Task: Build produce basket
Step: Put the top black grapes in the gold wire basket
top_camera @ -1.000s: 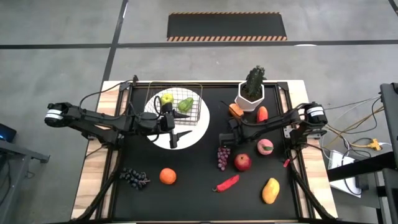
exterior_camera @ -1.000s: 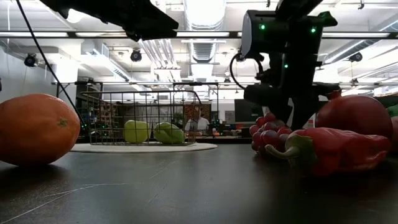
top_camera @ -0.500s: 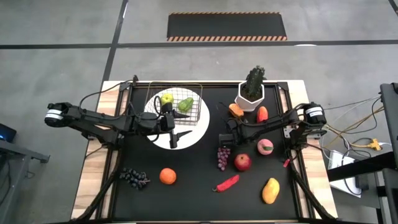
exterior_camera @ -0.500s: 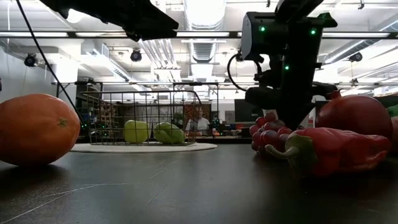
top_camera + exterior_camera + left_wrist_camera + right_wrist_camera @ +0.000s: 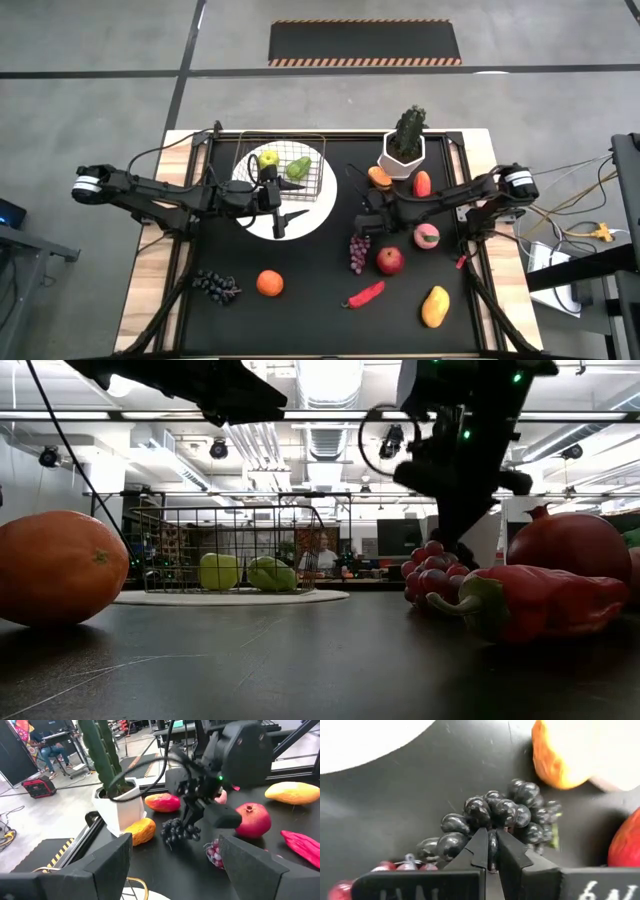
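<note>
The right gripper (image 5: 491,851) is pinching a dark grape bunch (image 5: 502,817) between its fingers above the black mat (image 5: 395,805), near an orange fruit (image 5: 555,757) and red grapes (image 5: 395,866).

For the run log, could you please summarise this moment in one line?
right gripper: shut on dark grape bunch, lifted | left gripper: open, over plate | basket: apple, pear

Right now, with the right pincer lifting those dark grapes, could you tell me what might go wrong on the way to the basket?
The right pincer pinches only a grape or two of the dark grape bunch, so it may slip out. The left pincer waits beside the basket, so the arms could collide there. The green apple and pear already fill part of the basket.
</note>
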`<state>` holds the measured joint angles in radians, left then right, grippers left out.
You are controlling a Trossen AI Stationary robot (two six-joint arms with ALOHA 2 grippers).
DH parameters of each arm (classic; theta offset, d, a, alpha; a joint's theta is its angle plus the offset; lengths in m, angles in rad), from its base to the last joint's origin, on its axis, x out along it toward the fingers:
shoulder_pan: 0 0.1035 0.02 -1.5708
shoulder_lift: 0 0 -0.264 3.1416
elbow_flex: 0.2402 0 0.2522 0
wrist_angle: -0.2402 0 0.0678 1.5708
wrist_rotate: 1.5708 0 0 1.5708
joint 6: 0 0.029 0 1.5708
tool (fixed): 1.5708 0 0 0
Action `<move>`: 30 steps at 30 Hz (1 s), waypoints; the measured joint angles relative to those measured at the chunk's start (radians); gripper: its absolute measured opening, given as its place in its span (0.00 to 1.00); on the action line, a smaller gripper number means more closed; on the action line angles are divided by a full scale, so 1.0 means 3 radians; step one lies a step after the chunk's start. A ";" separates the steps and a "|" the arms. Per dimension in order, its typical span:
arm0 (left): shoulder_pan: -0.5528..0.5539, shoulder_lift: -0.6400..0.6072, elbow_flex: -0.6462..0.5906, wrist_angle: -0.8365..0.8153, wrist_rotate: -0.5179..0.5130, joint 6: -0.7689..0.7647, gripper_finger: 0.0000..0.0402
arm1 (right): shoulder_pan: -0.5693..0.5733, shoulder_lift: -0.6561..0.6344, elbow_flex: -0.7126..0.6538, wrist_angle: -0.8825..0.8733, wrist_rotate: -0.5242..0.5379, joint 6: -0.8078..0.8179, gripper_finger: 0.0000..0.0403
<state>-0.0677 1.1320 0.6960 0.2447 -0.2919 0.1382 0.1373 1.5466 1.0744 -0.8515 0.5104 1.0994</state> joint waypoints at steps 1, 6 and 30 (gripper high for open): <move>0.0000 0.0000 0.0000 0.0000 0.0001 -0.0001 0.69 | 0.0026 -0.0043 0.0000 0.0006 0.0048 -0.0011 0.03; 0.0000 0.0000 -0.0002 0.0020 0.0000 0.0012 0.69 | 0.0192 -0.0301 0.0000 0.0104 0.0318 -0.0287 0.03; -0.0153 -0.1089 -0.0546 0.0811 0.0257 0.0353 0.69 | 0.0036 -0.0725 0.0005 0.3254 -0.0434 -0.3295 0.03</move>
<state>-0.1135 0.8053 0.5322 0.4881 -0.2150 0.2440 0.1481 1.3292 1.0760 0.1247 0.3801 0.1108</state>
